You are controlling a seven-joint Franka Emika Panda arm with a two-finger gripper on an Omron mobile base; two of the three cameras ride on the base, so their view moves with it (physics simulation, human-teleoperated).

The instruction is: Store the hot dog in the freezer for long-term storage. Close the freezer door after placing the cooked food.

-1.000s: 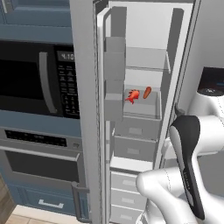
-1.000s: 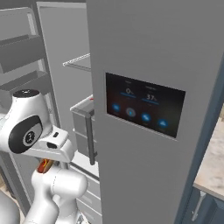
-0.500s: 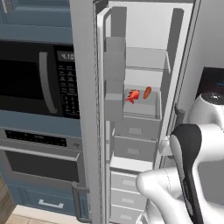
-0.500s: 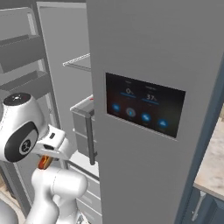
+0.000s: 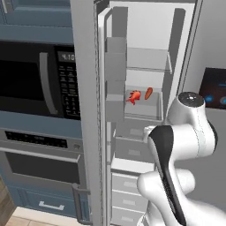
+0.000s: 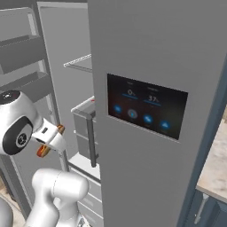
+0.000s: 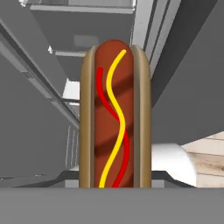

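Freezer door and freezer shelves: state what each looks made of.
Freezer door: looks like brushed or painted metal, a flat matte grey panel with no gloss, though the render leaves it open. Freezer shelves: apparently clear plastic or glass, since the white wall shows through.

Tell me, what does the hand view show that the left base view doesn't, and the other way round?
Hand view: the hot dog close up, standing from the shut pincer, with yellow and red squiggles along its sausage. Left base view: a red lobster-shaped item and a small orange piece on a freezer shelf, plus the black microwave and the oven beneath it. Both: the open freezer's pale interior with its shelves.
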